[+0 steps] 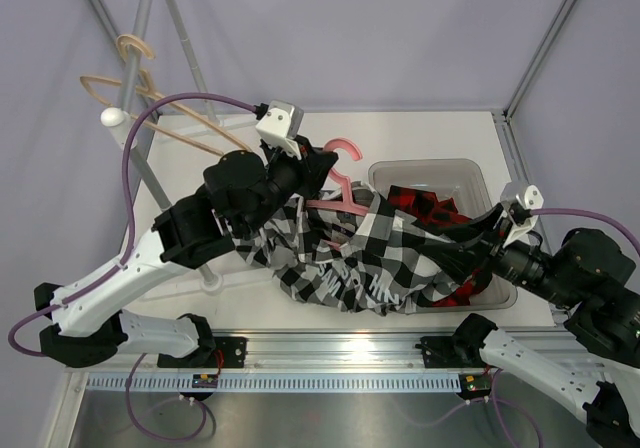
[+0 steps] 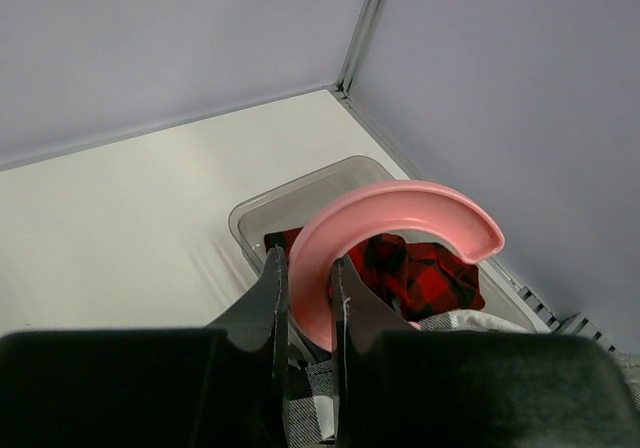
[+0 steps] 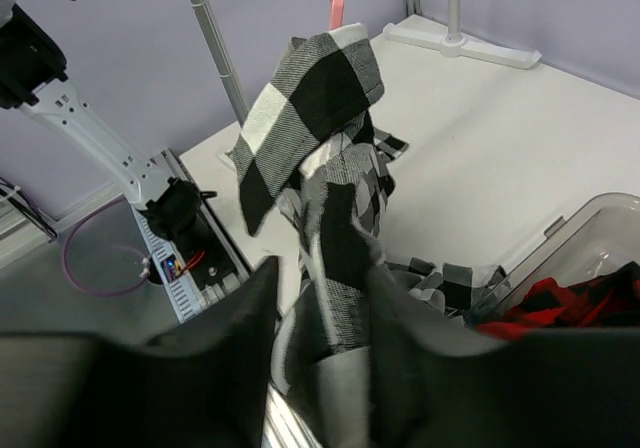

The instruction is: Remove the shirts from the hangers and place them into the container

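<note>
At the bottom of the top view the two arm bases sit on the rail along the near edge of the tabletop. At right, the right pincer reaches in high over the right rim of the container. The black-and-white shirt fills the gap between its fingers, but I cannot tell whether they pinch it. That shirt hangs in the air mid-frame, stretched from the pink hanger toward the right pincer. The red-and-black shirt lies crumpled inside the tub. Just beyond, the left pincer is clamped tight on the curved hook of the pink hanger, which is raised above the tub's far left corner. Bare tabletop runs past the tub to the far edge. At upper left the beige hanger hangs on the rack pole, well apart.
</note>
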